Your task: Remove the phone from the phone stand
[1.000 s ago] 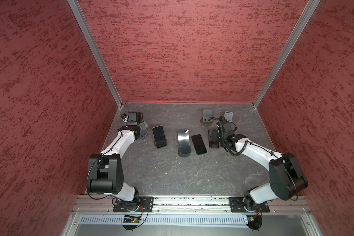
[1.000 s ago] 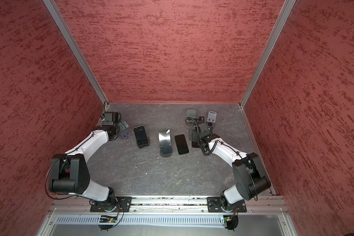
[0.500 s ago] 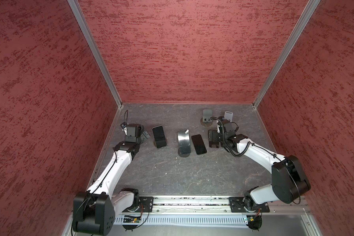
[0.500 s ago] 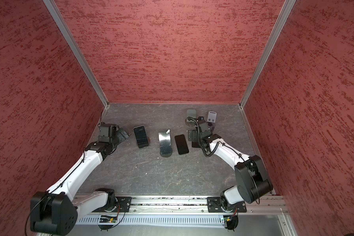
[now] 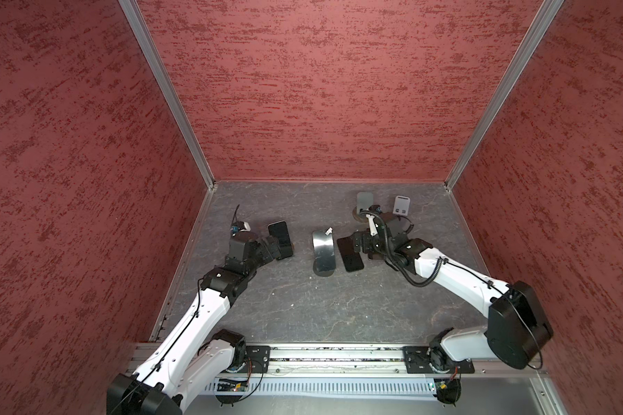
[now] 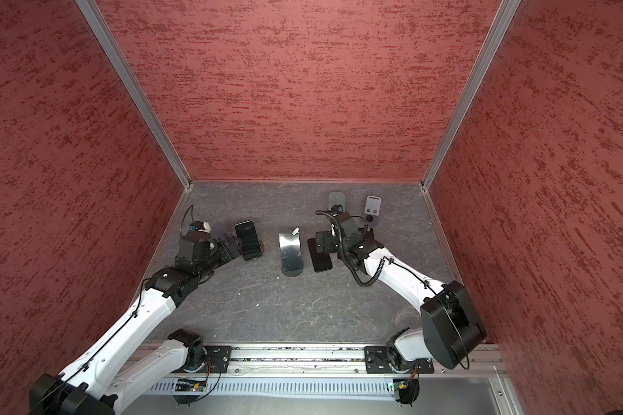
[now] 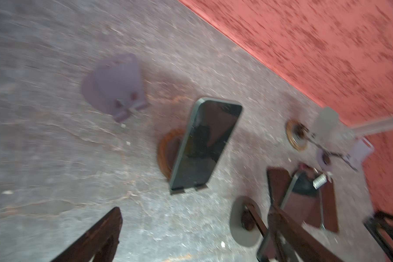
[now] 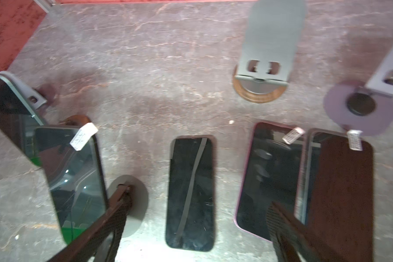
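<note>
A dark phone leans on a phone stand with a round wooden base at the left of the floor. My left gripper is open just in front of it, fingers apart and not touching it. A second phone with a mirror-like screen rests on the middle stand with a grey disc base. My right gripper hangs open above a black phone lying flat.
Two more phones lie flat under the right arm. Empty stands stand at the back: a grey one on a wooden base and a lilac one. Another purple stand sits just left of the left phone stand. Red walls enclose three sides.
The left arm has stretched out from the back left corner, bringing its open gripper right and forward to the phone on the left stand. The right gripper has edged left over the flat phone.
</note>
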`<state>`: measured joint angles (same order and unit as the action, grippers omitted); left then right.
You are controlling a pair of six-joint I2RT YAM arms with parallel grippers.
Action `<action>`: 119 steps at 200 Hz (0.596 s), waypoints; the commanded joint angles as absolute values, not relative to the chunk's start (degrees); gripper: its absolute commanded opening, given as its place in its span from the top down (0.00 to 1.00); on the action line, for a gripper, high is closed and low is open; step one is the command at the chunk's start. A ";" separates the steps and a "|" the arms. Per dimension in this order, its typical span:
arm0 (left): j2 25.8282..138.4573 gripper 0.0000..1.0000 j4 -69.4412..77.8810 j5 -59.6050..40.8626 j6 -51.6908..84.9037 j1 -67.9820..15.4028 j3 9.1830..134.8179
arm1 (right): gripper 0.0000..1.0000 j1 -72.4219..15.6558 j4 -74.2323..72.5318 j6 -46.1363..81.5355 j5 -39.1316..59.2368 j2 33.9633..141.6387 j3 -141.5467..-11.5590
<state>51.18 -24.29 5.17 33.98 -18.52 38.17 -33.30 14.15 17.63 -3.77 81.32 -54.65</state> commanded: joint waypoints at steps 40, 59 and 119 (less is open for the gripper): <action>50.98 0.00 -13.44 -4.91 32.91 -21.26 33.60 | 0.01 -39.25 16.95 18.17 -4.79 85.79 -61.05; 50.47 0.00 -13.34 -5.01 32.85 -21.36 33.05 | 0.01 -40.79 16.88 18.88 -4.99 87.24 -61.82; 47.93 0.00 -14.86 -4.65 31.87 -21.36 32.34 | 0.01 -45.70 16.86 21.50 -7.24 92.25 -65.21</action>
<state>49.12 -15.57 -4.25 33.41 -21.17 32.75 -43.88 16.38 19.62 -4.78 90.35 -62.00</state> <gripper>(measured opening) 0.996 0.990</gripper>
